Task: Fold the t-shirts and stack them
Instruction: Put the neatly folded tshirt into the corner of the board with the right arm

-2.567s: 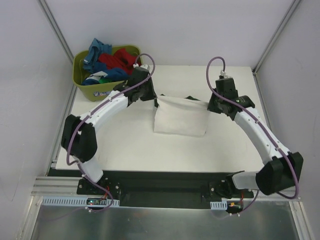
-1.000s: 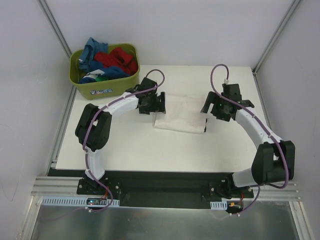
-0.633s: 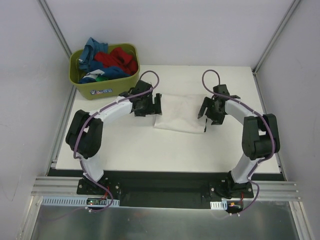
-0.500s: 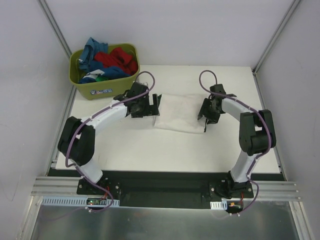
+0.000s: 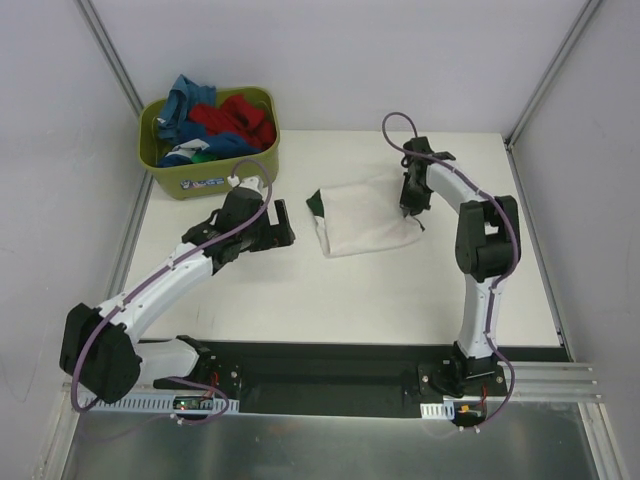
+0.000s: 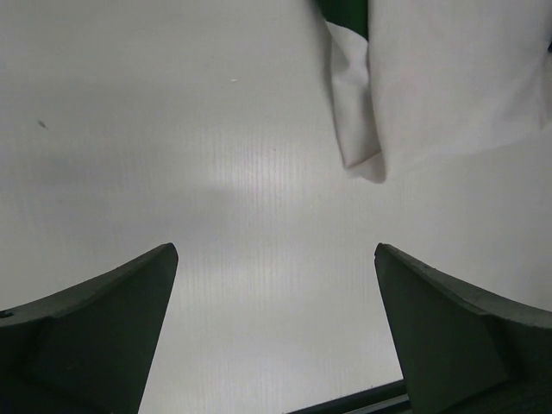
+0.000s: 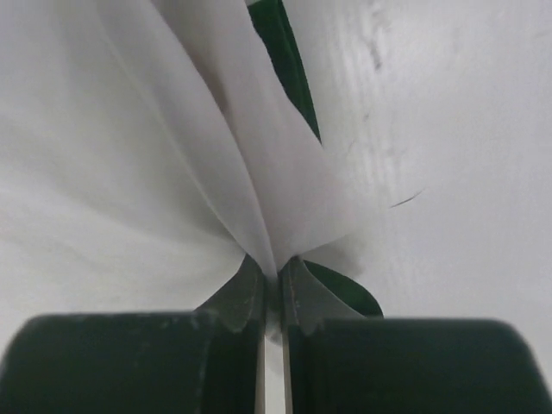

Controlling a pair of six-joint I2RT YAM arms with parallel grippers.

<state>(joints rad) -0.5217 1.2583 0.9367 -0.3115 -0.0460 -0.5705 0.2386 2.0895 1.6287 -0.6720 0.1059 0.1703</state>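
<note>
Top external view, table (image 5: pixel 300 290) first: white and broad. The olive tub (image 5: pixel 215 180) sits at its far left corner, with the blue, red and green shirts (image 5: pixel 225 120) heaped inside, not yet folded. The cream t-shirt (image 5: pixel 365 215) lies folded at mid-table, but it has swung since half a second ago. Then it lay square between both arms; now it is skewed, dark green showing at its left end, and shifted toward the right arm. The right gripper (image 7: pixel 272 280) is the cause, I judge: its jaws are pinched tight on a ridge of cream cloth at the shirt's right edge. The left gripper (image 6: pixel 274 250) has backed off to the near left, jaws wide apart and holding nothing, the shirt's corner just ahead of it. My reading: the fold is done, the bundle is being dragged to a stacking spot, and the tub shirts come next.
</note>
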